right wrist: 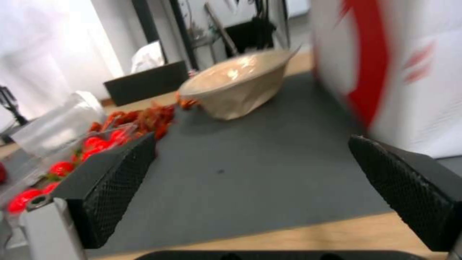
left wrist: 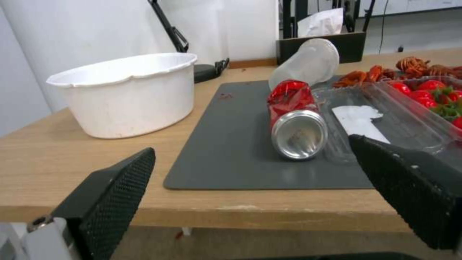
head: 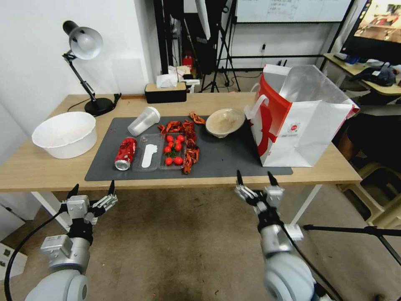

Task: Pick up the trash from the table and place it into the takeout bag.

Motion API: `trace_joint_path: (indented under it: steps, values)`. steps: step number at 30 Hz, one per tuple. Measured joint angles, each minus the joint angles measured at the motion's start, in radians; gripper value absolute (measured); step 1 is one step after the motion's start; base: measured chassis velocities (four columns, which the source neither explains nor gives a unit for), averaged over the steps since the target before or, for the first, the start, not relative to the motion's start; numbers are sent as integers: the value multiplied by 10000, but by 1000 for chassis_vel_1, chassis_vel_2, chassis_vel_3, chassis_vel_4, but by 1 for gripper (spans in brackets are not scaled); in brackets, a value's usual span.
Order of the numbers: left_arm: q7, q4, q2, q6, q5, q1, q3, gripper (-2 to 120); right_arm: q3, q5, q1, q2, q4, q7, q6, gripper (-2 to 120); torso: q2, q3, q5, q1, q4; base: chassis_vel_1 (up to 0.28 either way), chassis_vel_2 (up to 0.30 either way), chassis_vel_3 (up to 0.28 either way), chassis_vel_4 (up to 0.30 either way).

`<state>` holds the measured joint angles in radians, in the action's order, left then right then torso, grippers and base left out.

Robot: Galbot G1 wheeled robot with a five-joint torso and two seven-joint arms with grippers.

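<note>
Beyond the left claw (head: 93, 189) lies the red soda can (head: 125, 153).

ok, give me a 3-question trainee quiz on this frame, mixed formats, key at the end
1. True or false: the red soda can stands upright on the dark grey mat.
2. Multiple choice: the beige round bowl sits nearest to A) the white plastic basin, B) the takeout bag, C) the black desk lamp.
3. Fill in: both the left gripper and the right gripper hover in front of the table's near edge with fingers ____.

Key: 1 false, it lies on its side; 2 B; 3 open.
</note>
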<state>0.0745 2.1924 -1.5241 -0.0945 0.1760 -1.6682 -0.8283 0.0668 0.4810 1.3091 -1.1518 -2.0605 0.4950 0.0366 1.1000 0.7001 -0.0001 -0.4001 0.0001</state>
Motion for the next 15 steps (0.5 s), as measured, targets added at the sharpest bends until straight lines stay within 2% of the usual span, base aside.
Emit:
trace_joint_path:
  steps: [2,3,6,15]
  values:
    - [1,21,-12,0,-12,-9,-14,100,-615,1290,-1282,-188,761,257,-236,100,-1,1,1,0,-1,0,0,0,0]
    - [1,21,-12,0,-12,-9,-14,100,-615,1290,-1282,-188,761,257,-236,100,-1,1,1,0,-1,0,0,0,0]
    - [1,46,-52,0,-28,-19,-64,100,-1101,2732,-2667,-447,1450,627,-454,100,-2,1,-2,0,1,0,0,0,0]
    - [1,64,-126,6,-60,-66,-159,100,-1281,4912,-4712,-956,2498,1463,-739,100,-2,1,0,0,-1,0,0,0,0]
